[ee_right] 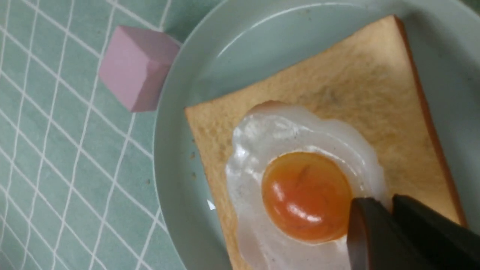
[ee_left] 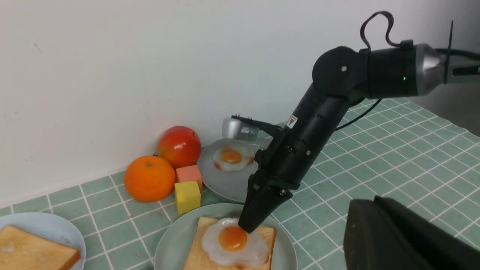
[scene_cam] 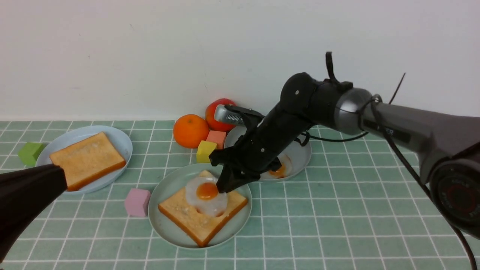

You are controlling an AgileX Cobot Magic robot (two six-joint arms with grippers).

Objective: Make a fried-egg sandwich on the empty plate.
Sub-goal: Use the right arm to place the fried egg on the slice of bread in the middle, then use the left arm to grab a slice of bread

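Right claw (ee_right: 381,204) is narrow at the egg (ee_right: 255,157), can't tell if gripping; toast (ee_right: 397,150), plate (ee_right: 180,187) below. Left claw (ee_left: 373,204) shut.

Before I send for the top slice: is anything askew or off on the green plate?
Nothing spilled or damaged shows. The egg lies on the toast within its edges, and that toast sits inside the green plate's rim. The right gripper is at the egg's yolk.
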